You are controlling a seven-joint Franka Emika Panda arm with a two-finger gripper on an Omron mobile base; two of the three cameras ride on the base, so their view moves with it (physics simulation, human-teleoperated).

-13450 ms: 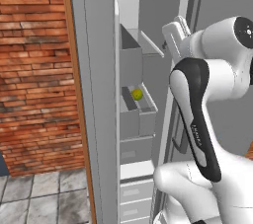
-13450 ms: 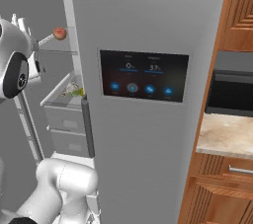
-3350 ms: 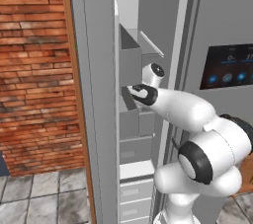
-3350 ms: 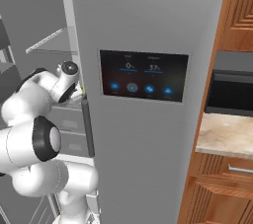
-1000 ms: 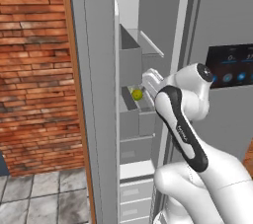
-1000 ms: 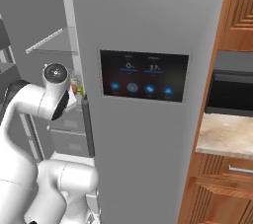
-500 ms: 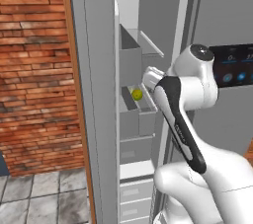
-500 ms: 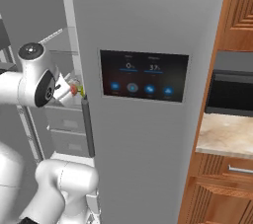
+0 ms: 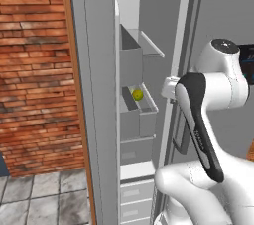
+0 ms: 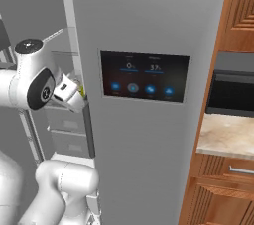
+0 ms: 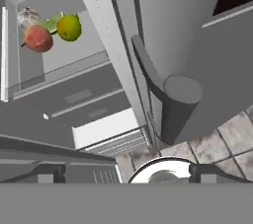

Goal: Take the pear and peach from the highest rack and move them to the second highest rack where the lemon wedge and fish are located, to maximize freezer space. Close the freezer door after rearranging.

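Pear (image 11: pixel 69 26) yellow-green, round; peach (image 11: pixel 38 38) reddish, beside it.

Base pair flanking freezer (image 9: pixel 149 45); hand downward.

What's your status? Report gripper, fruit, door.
Gripper open, empty. Peach and pear on rack beside lemon wedge. Freezer door open.

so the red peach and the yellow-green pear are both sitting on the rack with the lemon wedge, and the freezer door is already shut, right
Not quite: the freezer door is open, as the left base view shows. The rest holds: in the hand view the round red peach and the yellow-green pear sit on the same grey rack beside the green lemon wedge.
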